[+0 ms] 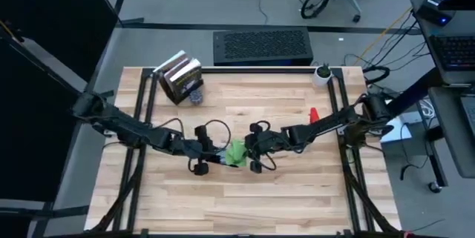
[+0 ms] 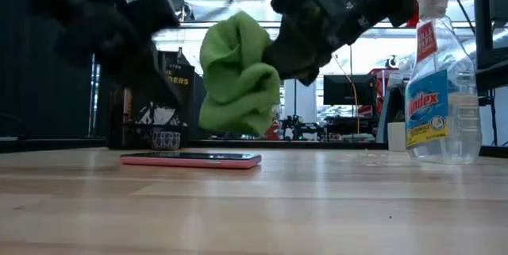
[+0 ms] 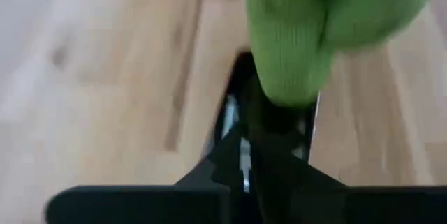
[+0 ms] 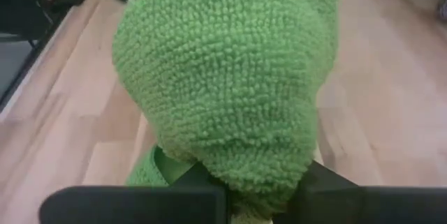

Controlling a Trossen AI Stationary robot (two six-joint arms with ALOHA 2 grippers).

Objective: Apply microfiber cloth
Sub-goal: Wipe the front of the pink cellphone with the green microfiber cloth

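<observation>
At the far left corner of the table (image 1: 223, 208) a stack of books (image 1: 180, 78) stands well away from the work. The left gripper (image 1: 210, 156) reaches in toward the table's middle; the wrist picture shows dark fingers pointing at a flat phone (image 2: 190, 159), but whether they are apart, together or clamped on it I cannot tell. The phone lies flat on the wood, its long axis running left to right in the low view.

Just right of the left gripper, the cloth (image 2: 236, 76) hangs bunched in the air, clear of the table and above the phone's right end without touching it. The right gripper (image 1: 250, 153) is clamped on the cloth from the right side, with the fabric bulging out past its fingers.

That is the relation the next move turns on: the phone sits directly below the held cloth, so the right arm, which is the one carrying it, probably only needs to lower it onto the screen and then wipe along the phone's length.

Farther right, a spray bottle (image 2: 436, 88) stands upright, apart from both arms.
</observation>
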